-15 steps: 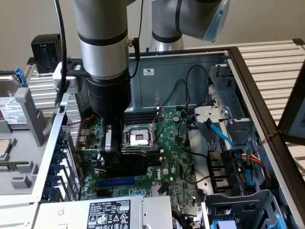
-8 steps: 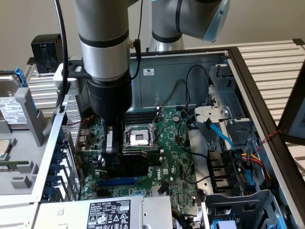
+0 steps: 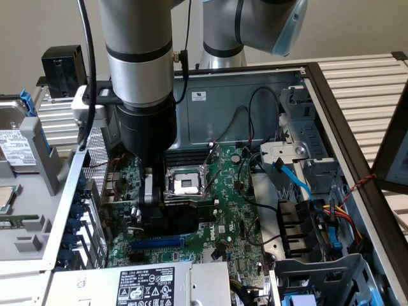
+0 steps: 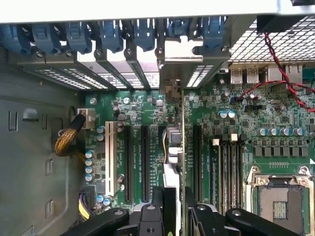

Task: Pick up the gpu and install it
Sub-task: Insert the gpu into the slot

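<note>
Wrist view: end effector (image 4: 176, 196) grips gpu (image 4: 173, 140) edge-on inside case (image 4: 29, 162), at motherboard (image 4: 147, 105).

gpu (image 4: 189, 64) bracket: bare silver metal, dull sheen. Motherboard (image 4: 147, 105): green laminate, semi-gloss. Case wall (image 4: 29, 162): grey sheet metal, matt. Retention clips (image 4: 112, 34): blue plastic, smooth. Gripper (image 4: 173, 196) fingers: black, matt. Arm (image 3: 139, 32): silver metal, satin.

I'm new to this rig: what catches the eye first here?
The arm reaches down into the open case, at the exterior view's left. Its end effector grips the gpu edge-on at the motherboard slots, beside the bare CPU socket.
</note>
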{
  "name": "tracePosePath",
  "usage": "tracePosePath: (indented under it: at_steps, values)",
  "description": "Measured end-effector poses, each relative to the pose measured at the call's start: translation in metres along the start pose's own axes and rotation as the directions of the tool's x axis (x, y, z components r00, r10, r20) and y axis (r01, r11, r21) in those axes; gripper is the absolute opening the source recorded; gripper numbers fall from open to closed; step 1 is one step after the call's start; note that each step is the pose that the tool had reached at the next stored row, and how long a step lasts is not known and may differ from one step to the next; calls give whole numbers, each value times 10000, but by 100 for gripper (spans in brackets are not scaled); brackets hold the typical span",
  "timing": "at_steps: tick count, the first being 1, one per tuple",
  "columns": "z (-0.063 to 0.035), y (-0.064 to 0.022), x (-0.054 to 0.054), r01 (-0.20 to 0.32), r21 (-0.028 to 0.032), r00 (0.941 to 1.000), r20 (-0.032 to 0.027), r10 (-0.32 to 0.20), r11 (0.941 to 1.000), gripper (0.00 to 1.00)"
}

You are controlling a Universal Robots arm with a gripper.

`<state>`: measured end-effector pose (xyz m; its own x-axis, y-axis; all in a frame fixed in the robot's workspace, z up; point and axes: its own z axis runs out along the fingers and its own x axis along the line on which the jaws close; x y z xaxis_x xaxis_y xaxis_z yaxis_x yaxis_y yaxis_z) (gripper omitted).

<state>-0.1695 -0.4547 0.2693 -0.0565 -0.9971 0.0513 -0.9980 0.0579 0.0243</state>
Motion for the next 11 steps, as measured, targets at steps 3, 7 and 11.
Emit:
tracePosePath:
  at_steps: [3, 7, 11]
  values:
    - [1, 4, -18, 18, 0, 10000, -1, -18, 10000, 27]
    - [14, 14, -29, 76, 2, 10000, -3, -76, 10000, 27]
    - [23, 16, -31, 149, 6, 9999, -5, -149, 9999, 27]
